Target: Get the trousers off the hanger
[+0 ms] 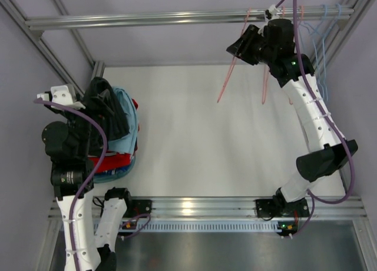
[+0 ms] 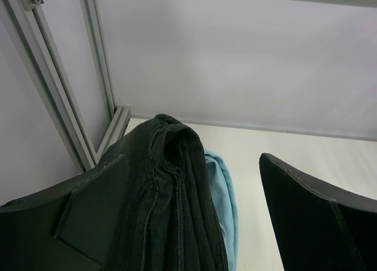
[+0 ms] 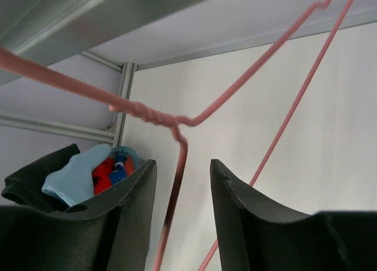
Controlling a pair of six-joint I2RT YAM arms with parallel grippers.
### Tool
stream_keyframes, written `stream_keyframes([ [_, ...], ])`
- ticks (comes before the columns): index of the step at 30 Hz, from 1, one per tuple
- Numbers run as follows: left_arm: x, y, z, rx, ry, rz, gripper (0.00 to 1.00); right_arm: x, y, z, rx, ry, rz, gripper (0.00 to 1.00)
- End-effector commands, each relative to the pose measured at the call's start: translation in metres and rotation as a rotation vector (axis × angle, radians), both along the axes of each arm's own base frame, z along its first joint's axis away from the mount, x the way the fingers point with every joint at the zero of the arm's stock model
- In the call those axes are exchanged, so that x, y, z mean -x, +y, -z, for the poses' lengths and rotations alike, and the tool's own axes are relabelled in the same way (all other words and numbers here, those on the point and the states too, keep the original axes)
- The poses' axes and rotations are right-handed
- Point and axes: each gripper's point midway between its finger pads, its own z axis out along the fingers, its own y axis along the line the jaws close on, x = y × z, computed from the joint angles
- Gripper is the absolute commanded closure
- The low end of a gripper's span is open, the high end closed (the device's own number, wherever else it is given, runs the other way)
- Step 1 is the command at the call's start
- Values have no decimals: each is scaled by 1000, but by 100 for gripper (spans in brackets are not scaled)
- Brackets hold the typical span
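Black trousers (image 1: 109, 109) sit atop a clothes pile (image 1: 121, 156) at the bench's (image 1: 194, 141) left edge, between the wide-spread left hand (image 2: 191, 165). The right hand (image 3: 182, 163), parted, straddles the bare pink hanger (image 3: 177, 121) on the rail (image 1: 177, 16); removal appears done.

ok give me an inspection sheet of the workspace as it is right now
surface: white table, clothes heaped at its left edge
job's things: black trousers lie on top of the heap, off the hanger, which hangs bare from the rail
clutter: light blue cloth and red garment under the trousers; pale blue hangers at the rail's right end
grippers: left gripper open, trousers against one finger; right gripper open, hanger wire between its fingers, not clamped
cables: purple cable along each arm, no snag seen
surroundings: aluminium frame, pale walls
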Motion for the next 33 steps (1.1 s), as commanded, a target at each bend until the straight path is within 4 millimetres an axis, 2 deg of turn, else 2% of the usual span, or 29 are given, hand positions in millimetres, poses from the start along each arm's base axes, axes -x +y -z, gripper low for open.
stream_keyframes([
  [1,5,-4,-20,-9,-51,19,2,12,-9,-24,-18,-65,4,57],
  [2,5,-5,-18,-14,-43,24,2,14,-9,-21,-17,-60,1,50],
  [4,4,-7,-17,-28,-23,41,2,24,-13,-31,-21,-86,2,42],
  [5,5,-10,-14,-28,1,55,2,26,-14,-27,-15,-80,6,34],
  [6,4,-11,-10,-27,24,60,2,34,-18,-37,-22,-110,7,31],
  [7,1,-11,-6,-25,44,62,2,38,-18,-38,-25,-117,4,28],
  [8,1,-11,-5,-24,55,67,2,41,-19,-31,-20,-108,1,22],
  [9,1,-17,2,-31,84,101,2,52,-20,-45,-37,-155,-16,19],
  [10,1,-21,6,-34,99,126,2,57,-20,-46,-40,-169,-26,16],
  [11,1,-27,9,-36,113,161,2,61,-18,-36,-37,-160,-47,10],
  [12,2,-36,17,-33,151,215,2,73,-21,-52,-41,-224,-56,4],
  [13,-3,-42,27,-30,198,252,2,78,-23,-52,-37,-238,-60,1],
  [14,-3,-45,28,-33,220,277,2,82,-24,-41,-25,-228,-66,1],
  [15,-5,-50,34,-37,249,311,2,94,-29,-50,-19,-273,-70,1],
  [16,-10,-51,46,-23,309,322,2,101,-32,-49,-11,-287,-71,1],
  [17,-12,-53,47,-22,319,333,2,104,-33,-36,5,-274,-74,1],
  [18,-13,-55,50,-25,328,353,2,119,-39,-45,14,-328,-78,1],
  [19,-15,-61,54,-24,342,394,2,125,-41,-44,25,-344,-80,1],
  [20,-17,-65,53,-21,344,422,2,130,-43,-32,42,-340,-85,1],
  [21,-19,-69,54,-15,353,446,2,144,-49,-41,59,-399,-90,1],
  [22,-25,-75,60,0,380,489,2,150,-52,-40,70,-414,-90,0],
  [23,-28,-78,57,6,382,508,2,155,-53,-29,88,-409,-100,1],
  [25,-41,-83,64,39,426,552,2,174,-60,-32,122,-470,-113,0],
  [26,-44,-87,63,45,430,582,2,178,-61,-22,136,-463,-121,0],
  [30,-70,-97,76,-10,485,569,2,209,-70,-13,206,-535,-165,1],
  [31,-71,-107,77,-33,491,574,2,214,-73,-10,221,-542,-170,1],
  [32,-63,-136,77,-91,483,666,2,217,-73,-3,237,-530,-184,1],
  [33,-61,-146,77,-102,483,709,2,222,-76,-1,260,-548,-194,0],
])
